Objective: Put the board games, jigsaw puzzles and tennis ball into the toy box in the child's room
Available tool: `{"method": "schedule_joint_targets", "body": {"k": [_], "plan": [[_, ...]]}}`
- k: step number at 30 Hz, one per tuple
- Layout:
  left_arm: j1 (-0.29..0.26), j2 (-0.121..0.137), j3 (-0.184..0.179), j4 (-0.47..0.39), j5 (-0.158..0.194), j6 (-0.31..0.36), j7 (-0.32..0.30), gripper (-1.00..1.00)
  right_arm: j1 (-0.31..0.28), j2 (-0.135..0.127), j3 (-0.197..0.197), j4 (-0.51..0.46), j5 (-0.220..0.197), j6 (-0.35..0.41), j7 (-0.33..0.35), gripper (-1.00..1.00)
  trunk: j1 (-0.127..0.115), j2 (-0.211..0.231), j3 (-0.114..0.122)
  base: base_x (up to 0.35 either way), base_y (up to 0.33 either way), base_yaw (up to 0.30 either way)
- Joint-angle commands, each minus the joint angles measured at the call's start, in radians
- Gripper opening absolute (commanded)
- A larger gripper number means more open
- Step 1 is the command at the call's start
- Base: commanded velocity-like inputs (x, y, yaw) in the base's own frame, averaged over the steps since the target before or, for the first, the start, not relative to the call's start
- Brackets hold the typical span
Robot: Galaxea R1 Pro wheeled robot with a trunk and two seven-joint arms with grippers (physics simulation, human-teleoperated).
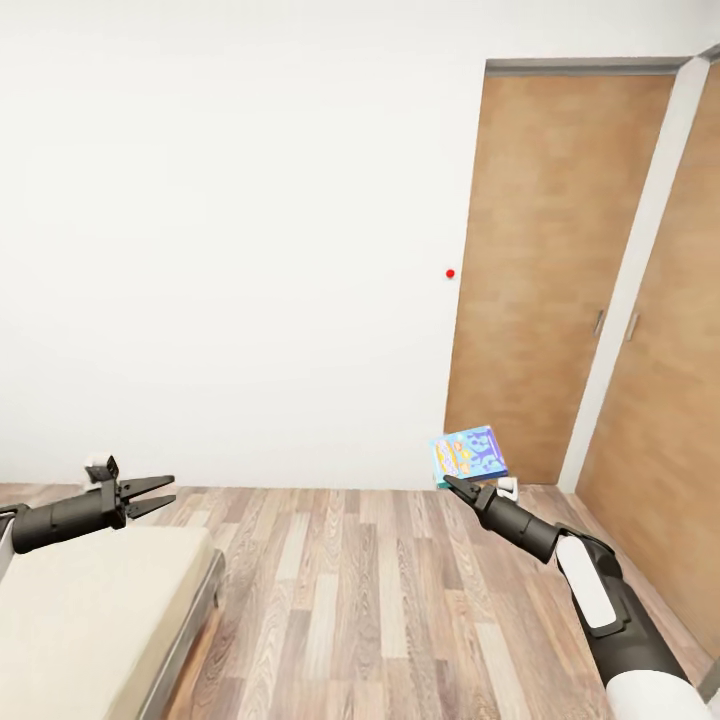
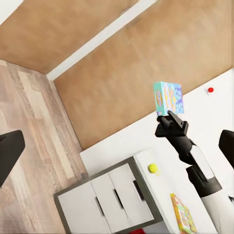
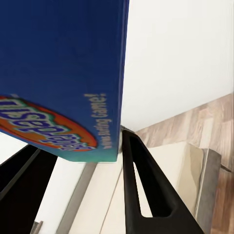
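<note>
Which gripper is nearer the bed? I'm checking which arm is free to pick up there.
Left. The left gripper hangs above the bed, near its far corner, fingers slightly parted and holding nothing. The right gripper is across the wooden floor, clamping a board game.

1. My head camera looks forward and down at a white wall, brown wooden doors [image 1: 560,270] and plank floor.
2. My left wrist camera faces across the room, taking in my right tool [image 2: 170,121] from afar.
3. My right wrist camera sits tight against the blue cartoon-printed board game box [image 3: 58,73]; both other views share that box.
</note>
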State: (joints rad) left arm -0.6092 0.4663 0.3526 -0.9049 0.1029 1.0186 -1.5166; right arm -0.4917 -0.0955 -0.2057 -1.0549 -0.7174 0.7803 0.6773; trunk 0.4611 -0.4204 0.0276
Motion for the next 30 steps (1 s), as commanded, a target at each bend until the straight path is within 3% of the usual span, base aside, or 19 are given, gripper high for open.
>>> {"method": "schedule_joint_targets", "body": {"k": [1,30], "plan": [[0.0,0.001,0.0,0.0,0.0,0.011,-0.004,1.0,-0.001,0.0,-0.001,0.001,-0.006,0.007,0.002,-1.0,-0.004,0.007,0.004,0.0,0.0,-0.269],[0.0,0.0,-0.002,0.0,0.002,0.011,-0.005,1.0,-0.001,0.001,-0.003,0.015,-0.005,0.005,0.004,-1.0,-0.011,0.02,0.033,0.0,0.0,-0.269]]}}
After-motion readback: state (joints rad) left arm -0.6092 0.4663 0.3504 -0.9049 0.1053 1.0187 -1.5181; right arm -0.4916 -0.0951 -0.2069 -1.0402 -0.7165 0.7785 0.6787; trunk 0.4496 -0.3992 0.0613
